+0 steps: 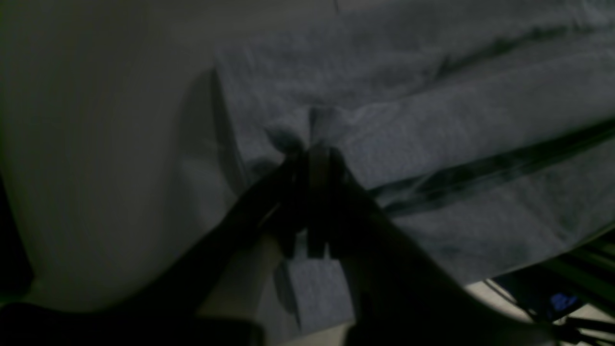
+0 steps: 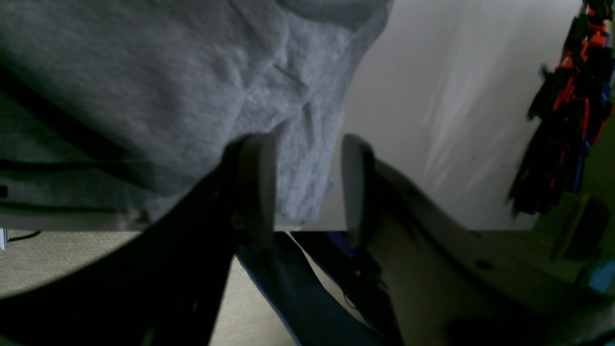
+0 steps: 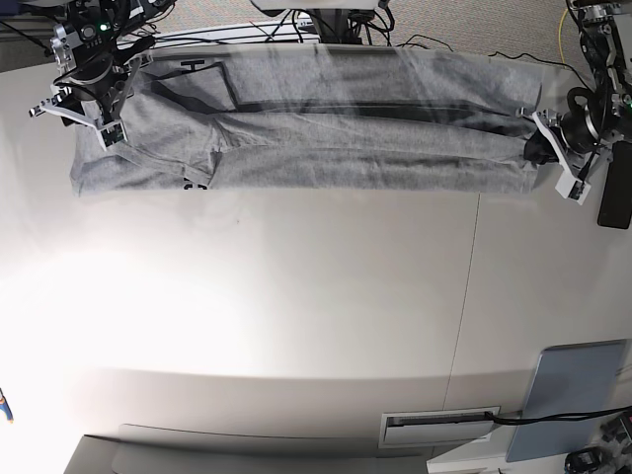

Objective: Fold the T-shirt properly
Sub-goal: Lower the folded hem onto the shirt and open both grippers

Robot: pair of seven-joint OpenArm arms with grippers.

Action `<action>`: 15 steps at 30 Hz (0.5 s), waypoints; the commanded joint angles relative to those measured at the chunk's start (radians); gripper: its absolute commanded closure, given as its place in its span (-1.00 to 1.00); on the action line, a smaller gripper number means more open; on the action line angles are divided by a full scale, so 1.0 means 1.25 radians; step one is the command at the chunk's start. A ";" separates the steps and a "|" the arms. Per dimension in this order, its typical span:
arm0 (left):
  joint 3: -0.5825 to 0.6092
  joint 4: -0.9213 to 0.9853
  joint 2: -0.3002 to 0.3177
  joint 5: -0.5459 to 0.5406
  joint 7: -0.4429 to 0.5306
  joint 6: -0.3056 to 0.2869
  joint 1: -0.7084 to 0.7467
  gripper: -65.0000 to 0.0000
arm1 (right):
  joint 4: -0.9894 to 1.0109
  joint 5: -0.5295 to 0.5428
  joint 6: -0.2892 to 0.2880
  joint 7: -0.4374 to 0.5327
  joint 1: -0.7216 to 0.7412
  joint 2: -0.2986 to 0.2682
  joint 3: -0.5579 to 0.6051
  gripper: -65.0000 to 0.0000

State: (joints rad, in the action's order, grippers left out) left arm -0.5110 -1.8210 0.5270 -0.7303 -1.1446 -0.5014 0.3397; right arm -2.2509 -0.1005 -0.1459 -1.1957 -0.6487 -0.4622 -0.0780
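The grey T-shirt (image 3: 346, 138) lies stretched in a long folded band along the table's far edge, with black lettering showing at the folds. My left gripper (image 1: 317, 144) is shut on a bunched bit of the T-shirt (image 1: 432, 120) at its edge; in the base view this gripper (image 3: 540, 148) sits at the band's right end. My right gripper (image 2: 306, 144) stands open at the band's left end (image 3: 91, 107). Between its pale fingers (image 2: 257, 182) a corner of the T-shirt (image 2: 144, 72) shows on the table, with no finger pressed on it.
The white table (image 3: 296, 296) has a seam (image 3: 469, 296) running front to back. A grey flat pad (image 3: 575, 395) and a slotted fitting (image 3: 439, 425) sit at the near right. Cables and stands crowd the far edge, and a black object (image 3: 614, 193) lies at the right rim.
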 commanded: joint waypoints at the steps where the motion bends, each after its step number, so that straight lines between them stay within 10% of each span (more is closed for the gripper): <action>1: -0.008 -0.014 0.017 -0.008 -0.010 0.006 -0.003 1.00 | -0.013 -0.010 0.007 0.011 -0.004 -0.009 -0.007 0.30; 9: -0.008 -0.008 0.017 0.003 -0.014 0.002 0.030 1.00 | -0.013 -0.011 0.007 0.015 -0.004 -0.009 -0.007 0.30; 15: -0.008 0.020 0.015 0.060 0.081 0.050 0.052 -0.01 | -0.013 -0.010 0.007 0.018 -0.004 -0.010 -0.007 0.30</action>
State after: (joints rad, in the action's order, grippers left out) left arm -0.5110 -1.7821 0.5262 -0.6445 -1.0603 -0.4377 0.4076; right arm -2.2509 -0.1005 -0.1459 -1.1847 -0.6487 -0.4622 -0.0780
